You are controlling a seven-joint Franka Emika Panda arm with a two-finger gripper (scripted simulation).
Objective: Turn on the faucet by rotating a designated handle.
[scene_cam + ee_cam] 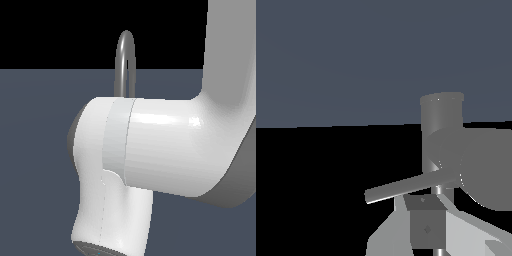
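In the exterior view my white arm [150, 150] fills most of the picture. Only the arched top of the faucet [125, 55] shows above it, and the handle and my gripper are hidden there. In the wrist view the faucet's thick grey cylindrical base [442, 122] stands close ahead. The handle [406, 188], a thin grey rod, sticks out sideways from it. My gripper [425, 212] sits right at the handle, with a dark grey finger [426, 227] almost against the rod. I cannot tell whether they touch. How the jaws stand is unclear.
A broad rounded grey part [491, 170] lies next to the faucet base in the wrist view. A thin grey tube [440, 191] runs behind my finger. A dark blue-grey floor [35, 150] spreads around the arm.
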